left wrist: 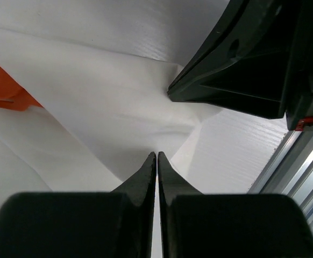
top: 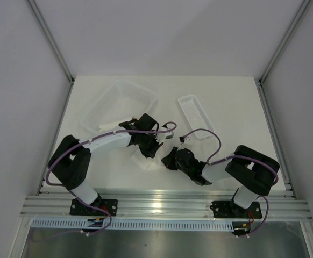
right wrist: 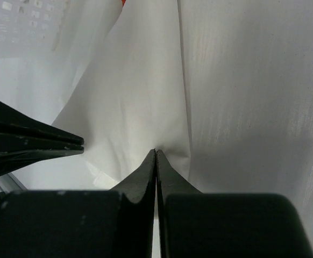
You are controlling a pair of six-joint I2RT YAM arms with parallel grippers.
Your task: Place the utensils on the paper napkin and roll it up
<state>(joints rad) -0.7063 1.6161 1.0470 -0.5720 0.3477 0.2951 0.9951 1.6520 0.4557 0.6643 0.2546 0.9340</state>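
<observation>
Pinching the napkin, left end effector and right end effector each had jaws pressed together. Orange utensil lay beside the fold. Clear tub and white tray sat behind, contents indiscernible.

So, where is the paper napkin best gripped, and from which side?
Probably a raised edge fold, approached low from either side: the paper napkin is thin and limp. The left gripper and right gripper each pinch such a fold.

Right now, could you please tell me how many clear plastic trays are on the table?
2. The large tray lies back left, partly under the left arm; the narrow tray lies right of it. More could hide beneath the arms.
</observation>
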